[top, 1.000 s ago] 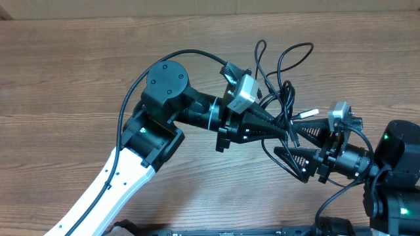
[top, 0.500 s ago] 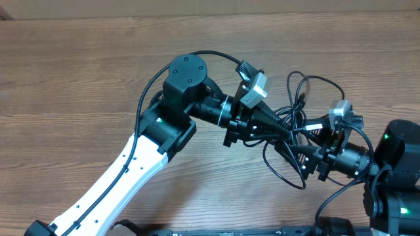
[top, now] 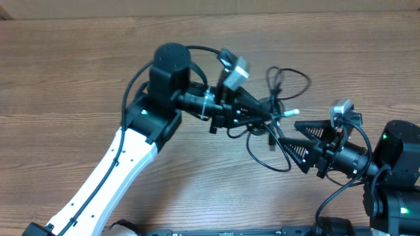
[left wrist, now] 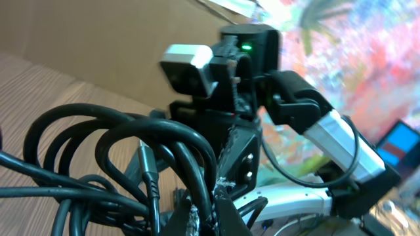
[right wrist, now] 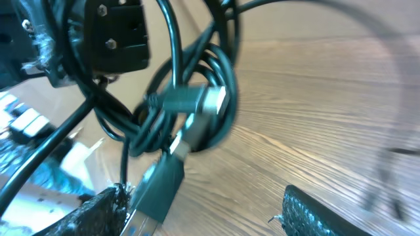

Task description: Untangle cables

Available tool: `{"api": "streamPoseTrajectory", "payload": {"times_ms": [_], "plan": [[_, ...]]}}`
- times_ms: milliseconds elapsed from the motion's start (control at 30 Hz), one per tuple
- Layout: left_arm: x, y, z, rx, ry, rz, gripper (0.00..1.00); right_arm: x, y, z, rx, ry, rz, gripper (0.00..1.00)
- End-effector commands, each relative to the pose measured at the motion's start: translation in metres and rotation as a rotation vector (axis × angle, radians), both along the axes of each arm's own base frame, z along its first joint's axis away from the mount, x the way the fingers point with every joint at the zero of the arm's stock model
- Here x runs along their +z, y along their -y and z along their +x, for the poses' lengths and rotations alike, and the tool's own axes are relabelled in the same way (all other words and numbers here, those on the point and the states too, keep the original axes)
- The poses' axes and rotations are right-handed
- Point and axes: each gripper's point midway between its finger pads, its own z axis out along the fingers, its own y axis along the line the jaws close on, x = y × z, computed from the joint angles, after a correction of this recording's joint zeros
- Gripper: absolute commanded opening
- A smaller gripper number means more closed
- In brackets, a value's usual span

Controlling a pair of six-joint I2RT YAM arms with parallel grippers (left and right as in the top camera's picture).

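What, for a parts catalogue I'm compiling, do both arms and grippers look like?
The left arm has a white link, black joints and a thin black cable looping off it. The right arm is black and white with a green light. The left gripper and right gripper have black tapering fingers, with a silver camera behind each.

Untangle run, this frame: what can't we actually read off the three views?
Overhead: which strand the left gripper pinches; the cables bunch over its tips.
Left wrist: how the knot runs; overlapping loops fill the lower left and run off the left and bottom edges.
Right wrist: the far loop at right is motion-blurred; the plug type is too soft to tell.
All views: cable count, since strands overlap.
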Motion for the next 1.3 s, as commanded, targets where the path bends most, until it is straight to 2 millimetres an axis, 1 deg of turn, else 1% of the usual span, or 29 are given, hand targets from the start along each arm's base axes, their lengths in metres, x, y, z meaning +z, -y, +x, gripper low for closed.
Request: {"api": "streamPoseTrajectory", "payload": {"times_ms": [0, 67, 167, 233, 367, 467, 667, 733, 867, 967, 1100, 1200, 1267], "plan": [[0.004, -0.003, -0.002, -0.01, 0.003, -0.004, 0.04, -0.009, 0.018, 0.016, -0.154, -0.054, -0.039, 0.74], [0.006, -0.006, -0.01, -0.059, 0.017, -0.016, 0.04, -0.011, 0.023, 0.02, -0.196, -0.072, -0.045, 0.76], [0.009, -0.013, -0.029, -0.176, 0.073, -0.059, 0.04, -0.013, 0.027, 0.023, -0.23, -0.09, -0.045, 0.77], [0.01, -0.015, -0.035, -0.213, 0.091, -0.075, 0.04, -0.013, 0.027, 0.023, -0.229, -0.09, -0.044, 0.78], [0.011, -0.018, -0.04, -0.248, 0.129, -0.098, 0.04, -0.012, 0.025, 0.021, -0.218, -0.092, -0.034, 0.78], [0.011, -0.018, -0.04, -0.249, 0.136, -0.102, 0.04, -0.009, 0.023, 0.02, -0.2, -0.084, -0.025, 0.78], [0.011, -0.019, -0.042, -0.259, 0.217, -0.137, 0.04, -0.009, 0.021, 0.019, -0.19, -0.083, -0.02, 0.79], [0.011, -0.019, -0.042, -0.259, 0.216, -0.136, 0.04, -0.005, 0.016, 0.016, -0.149, -0.07, -0.003, 0.79], [0.011, -0.019, -0.042, -0.259, 0.213, -0.135, 0.04, 0.019, -0.001, 0.007, -0.015, 0.022, 0.062, 0.8], [0.01, -0.018, -0.043, -0.264, 0.2, -0.13, 0.04, 0.033, -0.007, 0.002, 0.053, 0.087, 0.086, 0.8], [0.009, -0.018, -0.044, -0.265, 0.195, -0.129, 0.04, 0.04, -0.011, -0.002, 0.094, 0.117, 0.099, 0.79], [0.009, -0.018, -0.044, -0.265, 0.194, -0.128, 0.04, 0.048, -0.018, -0.012, 0.171, 0.164, 0.116, 0.79], [0.009, -0.018, -0.044, -0.265, 0.194, -0.128, 0.04, 0.056, -0.024, -0.024, 0.264, 0.23, 0.125, 0.79]]}}
